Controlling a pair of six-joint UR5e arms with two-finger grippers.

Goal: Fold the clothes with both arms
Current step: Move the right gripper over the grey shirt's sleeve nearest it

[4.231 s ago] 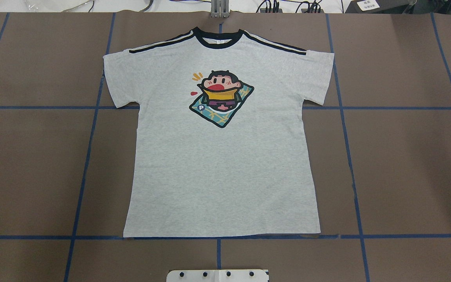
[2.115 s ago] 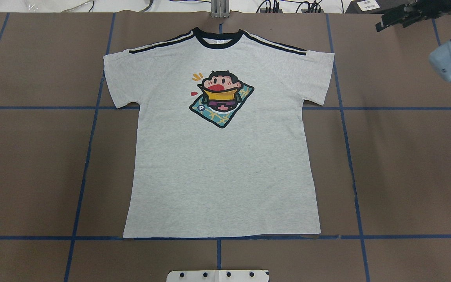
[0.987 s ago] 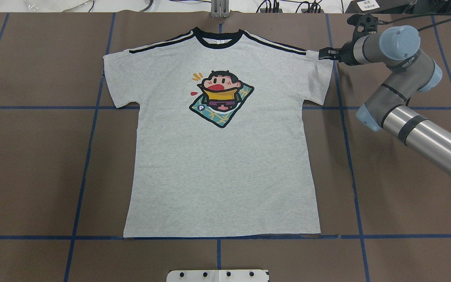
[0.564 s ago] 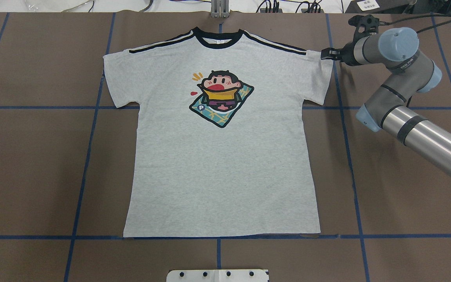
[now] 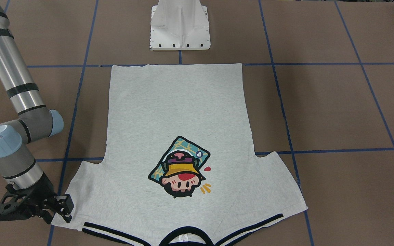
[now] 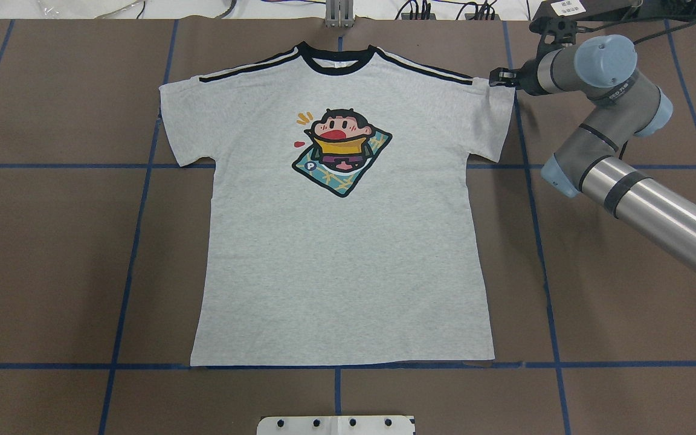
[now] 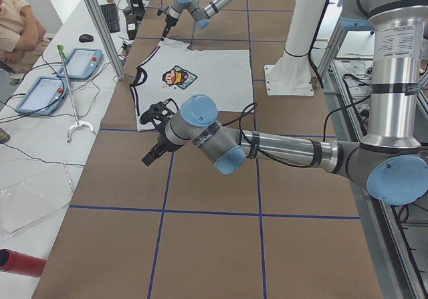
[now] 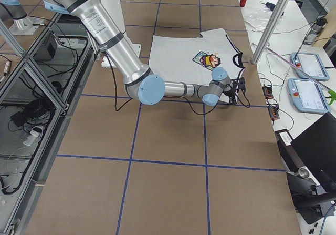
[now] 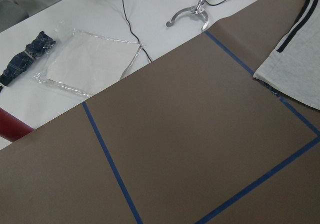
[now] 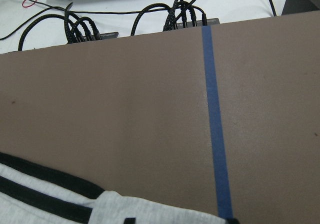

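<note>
The light grey T-shirt [image 6: 342, 241] lies flat and face up on the brown table, with its collar [image 6: 336, 60] at the far edge. My right gripper [image 6: 496, 78] is low at the outer top corner of the shirt's right sleeve [image 6: 493, 115]; it also shows in the front-facing view [image 5: 62, 208]. In the right wrist view two fingertips [image 10: 129, 221] stand apart at the bottom edge, with the sleeve hem [image 10: 165, 211] between them, so the gripper is still partly open, but closing. My left gripper [image 7: 148, 157] hovers over bare table beyond the left sleeve [image 9: 295, 68]. I cannot tell whether it is open or shut.
The white pedestal base [image 5: 180, 25] stands at the shirt's hem side. Blue tape lines [image 6: 541, 241] grid the table. Beyond the far edge are cables [image 10: 80, 23], teach pendants [image 7: 77, 63], a plastic bag [image 9: 90, 58] and a red cylinder [image 9: 12, 131].
The right arm came in from the right and brought its gripper down to the right sleeve's corner. In the last half second it shifted slightly farther away. The shirt has not moved.
</note>
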